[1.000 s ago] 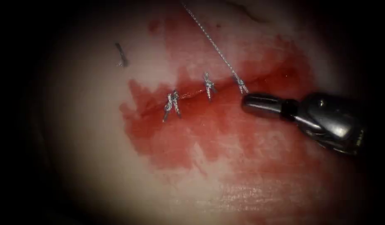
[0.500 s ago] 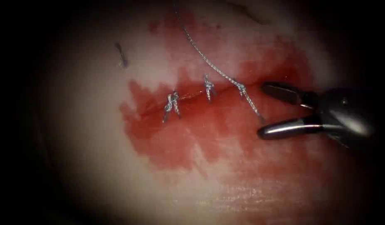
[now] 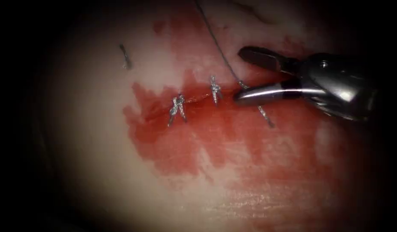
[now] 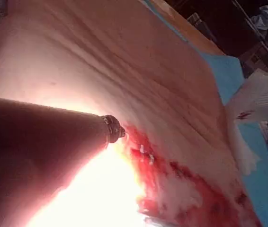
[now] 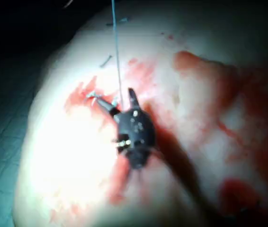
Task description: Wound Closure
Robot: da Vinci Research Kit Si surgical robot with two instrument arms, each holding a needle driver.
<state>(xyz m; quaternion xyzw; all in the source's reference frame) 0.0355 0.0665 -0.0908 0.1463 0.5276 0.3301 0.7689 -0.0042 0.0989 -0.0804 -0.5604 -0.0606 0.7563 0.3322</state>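
Note:
My right tool (image 3: 238, 75) comes in from the right with its jaws wide open and nothing held. The jaws stand on either side of the thread (image 3: 215, 41), just above the rightmost knot (image 3: 242, 85) on the cut (image 3: 194, 99). From that knot the thread rises out of the picture's top. Its short tail (image 3: 265, 115) lies loose on the tissue (image 3: 99, 150) below the lower jaw. Two tied stitches (image 3: 215, 89) (image 3: 178, 107) lie further left. In the right wrist view the open right tool (image 5: 120, 100) brackets the thread (image 5: 116, 56). My left tool's shaft (image 4: 49, 156) crosses the left wrist view.
Red fluid (image 3: 233, 137) stains the tissue around and below the cut. A cut end of thread (image 3: 125, 56) lies on pale tissue at the upper left. In the left wrist view, a blue drape (image 4: 228, 71) and white gauze (image 4: 262, 99) lie beyond the tissue's edge.
The right tool's jaws opened beside the rightmost knot. It then moved up and left until they straddled the long strand. The short tail now lies loose, and the strand is nearly straight again.

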